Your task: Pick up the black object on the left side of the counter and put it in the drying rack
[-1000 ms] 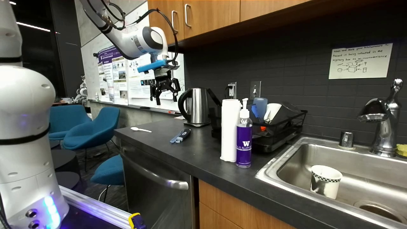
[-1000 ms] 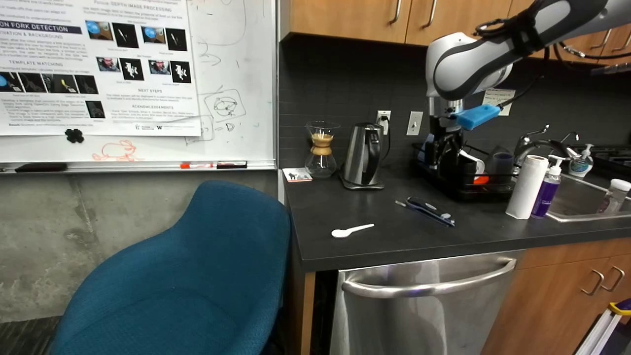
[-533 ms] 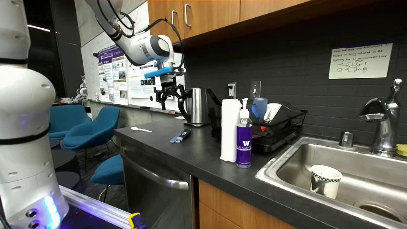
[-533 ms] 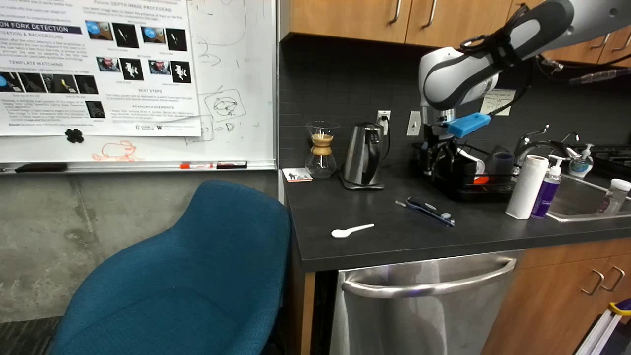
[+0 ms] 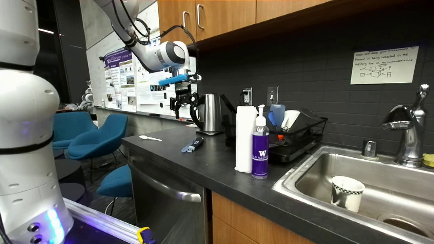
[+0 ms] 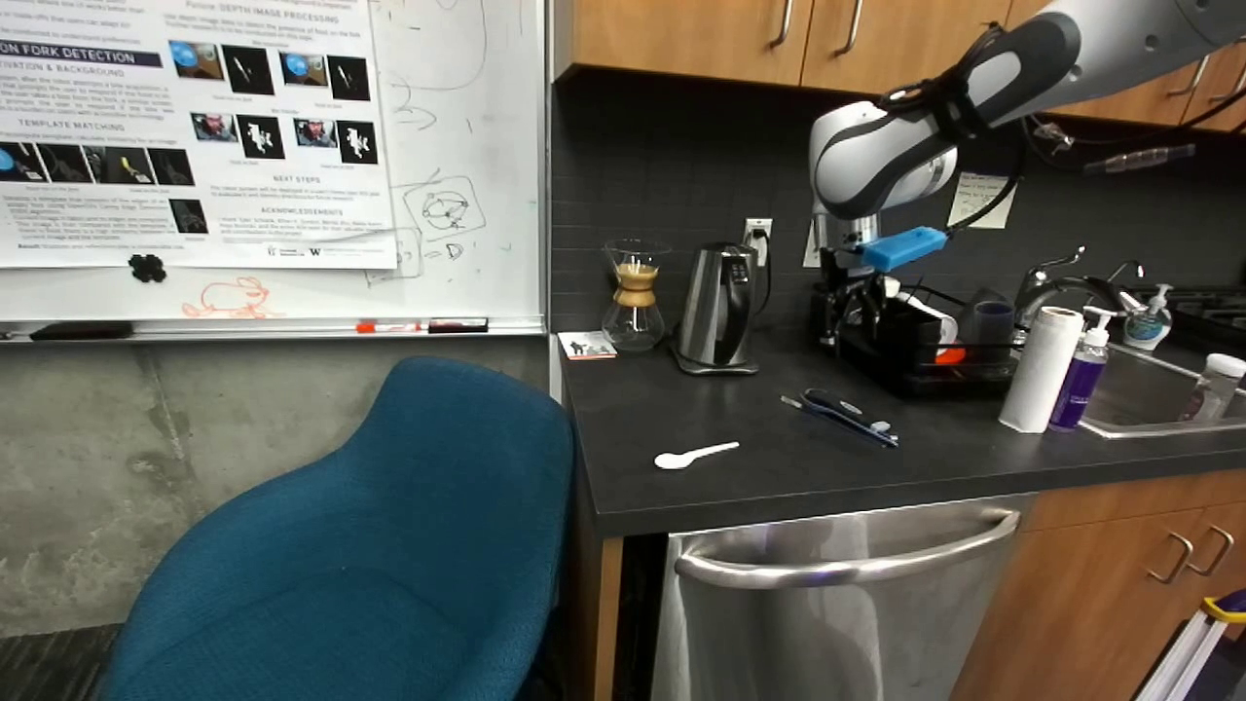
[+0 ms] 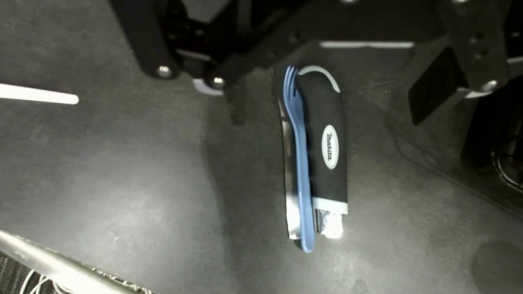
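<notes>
Black rounded Makita-labelled handle [image 7: 327, 153] lies flat on the matte dark grey counter [image 6: 672, 409], at 6 o'clock from the black two-fingered pincer [image 7: 329, 110] in the wrist view, long axis roughly 12-to-6. Fingers apart, nothing held, spread 9-to-3, so closing should go across its width; likely needs lowering plus a nudge toward 6. Surface looks rubbery, pale trim, shiny stub at its 6 end. Glossy blue plastic fork [image 7: 303, 175] along its 9 o'clock side (might get pinched too). Black wire drying rack [image 5: 288, 156] at 3 o'clock from the handle in an exterior view.
</notes>
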Motion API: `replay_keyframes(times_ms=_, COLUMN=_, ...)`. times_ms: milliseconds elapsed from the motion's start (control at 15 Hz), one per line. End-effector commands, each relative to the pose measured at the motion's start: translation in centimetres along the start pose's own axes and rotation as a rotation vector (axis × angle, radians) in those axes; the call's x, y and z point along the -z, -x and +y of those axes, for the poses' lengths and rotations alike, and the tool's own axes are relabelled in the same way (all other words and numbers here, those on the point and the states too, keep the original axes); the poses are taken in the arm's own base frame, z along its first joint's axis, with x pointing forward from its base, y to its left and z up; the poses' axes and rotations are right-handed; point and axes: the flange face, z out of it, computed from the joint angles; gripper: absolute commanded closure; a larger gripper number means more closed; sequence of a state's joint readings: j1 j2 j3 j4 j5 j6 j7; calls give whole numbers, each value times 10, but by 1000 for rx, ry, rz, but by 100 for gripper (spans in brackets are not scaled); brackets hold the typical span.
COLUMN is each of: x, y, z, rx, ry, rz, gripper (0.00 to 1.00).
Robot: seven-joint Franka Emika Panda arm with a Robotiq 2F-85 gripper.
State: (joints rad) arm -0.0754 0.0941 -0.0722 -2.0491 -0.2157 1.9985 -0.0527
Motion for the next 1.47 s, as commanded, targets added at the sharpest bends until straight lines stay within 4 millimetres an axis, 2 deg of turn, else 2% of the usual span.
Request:
replay_keyframes(times_ms=0, x=1, y=-1, z=0, rx=-1, ry=-1, rz=0, gripper=0)
replay_keyframes(times_ms=733, x=1, y=-2, z=0, rx=-1, ry=-1, rz=2, gripper=0)
replay_keyframes(times_ms=1067, x=-27, y=-17, z=9, rx=2, ry=-20, rz=-108, gripper=0)
replay_keyframes(times_ms=1400, x=-47, y=-36, z=18, rx=24, ry=-49, rz=-106, gripper=0)
